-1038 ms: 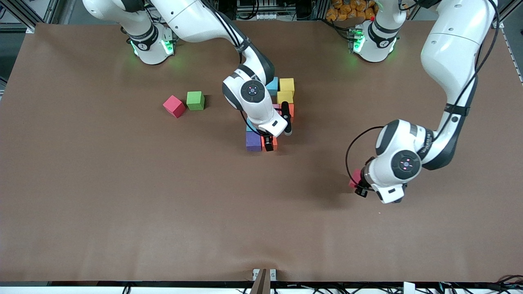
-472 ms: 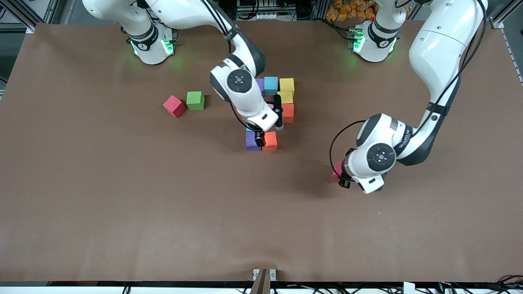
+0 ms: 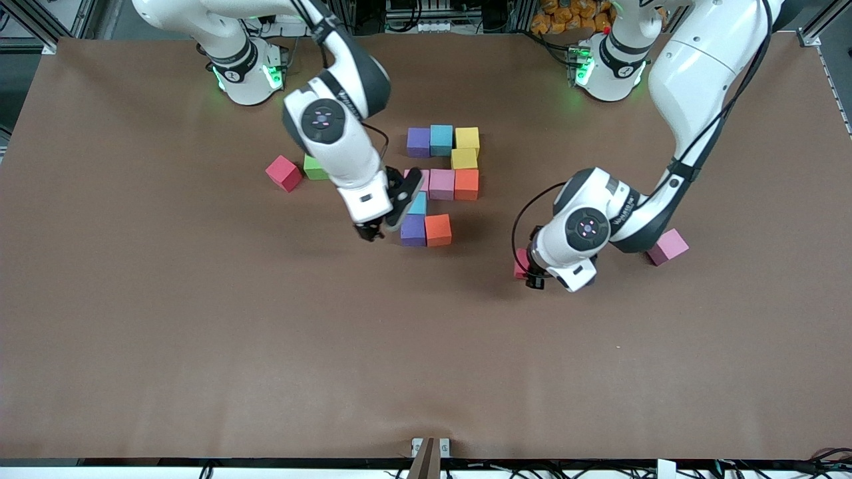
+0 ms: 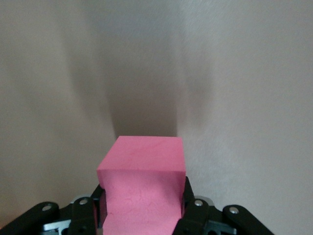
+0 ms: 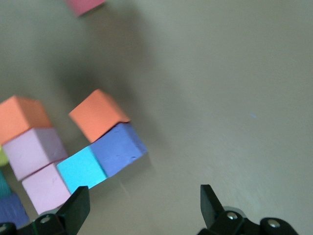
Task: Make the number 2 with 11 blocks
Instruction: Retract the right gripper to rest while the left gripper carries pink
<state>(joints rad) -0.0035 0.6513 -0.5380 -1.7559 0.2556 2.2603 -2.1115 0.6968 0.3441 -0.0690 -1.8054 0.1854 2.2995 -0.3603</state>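
Your left gripper (image 3: 532, 274) is clamped on a pink-red block (image 4: 142, 188), up over bare counter (image 3: 200, 332) toward the left arm's end. Right gripper (image 3: 370, 231) has its fingers apart with nothing between them, just beside the purple block (image 3: 413, 230) of the part-built 2 (image 3: 440, 184) (ten blocks placed). You've also got a spare pink cube (image 3: 667, 247) near the left arm

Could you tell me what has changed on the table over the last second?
The right gripper, open, lifted off the orange block it had just placed and swung away toward the right arm's end. The left gripper, shut on a pink block, carried it toward the digit, uncovering another pink block. The digit's blocks, the red block and the green cube stayed put.
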